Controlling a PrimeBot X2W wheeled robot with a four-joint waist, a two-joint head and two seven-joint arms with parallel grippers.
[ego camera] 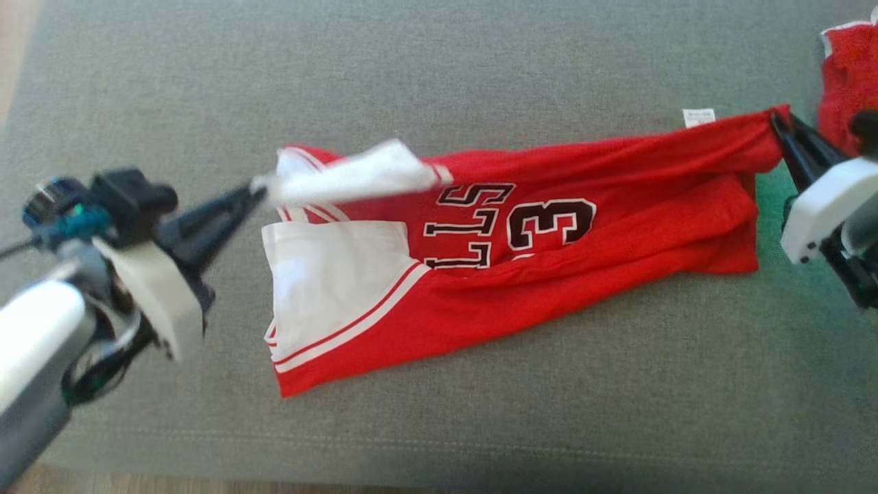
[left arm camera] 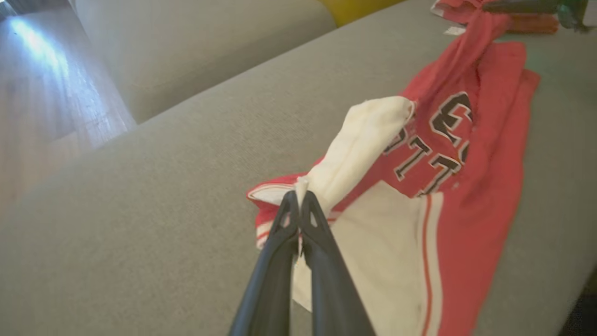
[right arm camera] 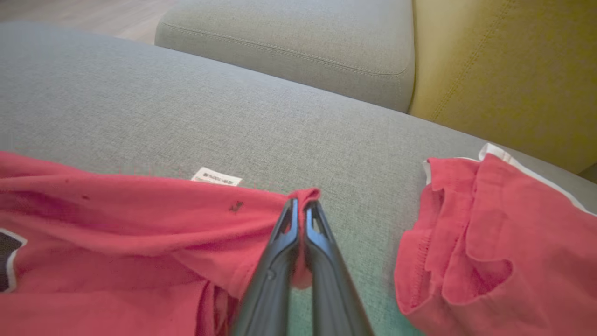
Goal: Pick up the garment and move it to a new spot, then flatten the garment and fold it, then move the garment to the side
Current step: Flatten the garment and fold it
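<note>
**While both grippers hold the garment: slip and bunching risks**

Although the garment (ego camera: 549,226) lies lengthwise across the middle of the grey cushion (ego camera: 439,68), it is rumpled, with ridges along its near half. The left gripper (ego camera: 257,189) is clenched on a white flap at the far left corner, raised off the cloth. The right gripper (ego camera: 775,120) is pinched on the red far right corner.

Judged risks:
- An uneven pull would deepen the ridges.
- The right end could drag into the second red garment (ego camera: 847,75) just beside it.
- Either thin pinch could slip.

Surface: woven grey fabric, likely to cling.

Room: another grey cushion (right arm camera: 289,46) beyond, a yellow cushion (right arm camera: 503,70) far right, wooden floor (left arm camera: 42,107) left. A white label (ego camera: 698,116) lies at the garment's far edge.
</note>
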